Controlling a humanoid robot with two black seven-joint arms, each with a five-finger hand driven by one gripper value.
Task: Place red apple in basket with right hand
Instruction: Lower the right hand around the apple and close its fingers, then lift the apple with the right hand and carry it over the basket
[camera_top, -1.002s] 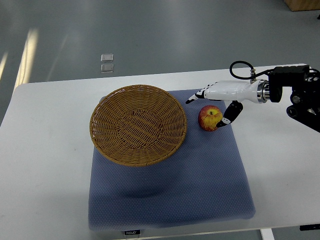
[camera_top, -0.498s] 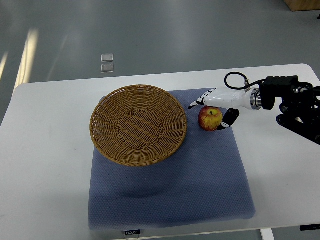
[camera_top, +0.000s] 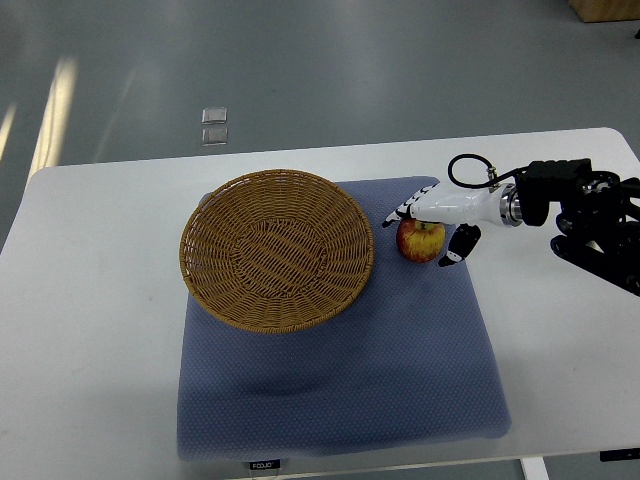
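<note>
1 right hand (camera_top: 432, 215), fingers (camera_top: 396, 213) spread over apple (camera_top: 421, 241).

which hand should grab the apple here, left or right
Right. The right hand already hovers over the red apple, fingers spread around it, just beside the basket. No left arm shows in the top view.
</note>
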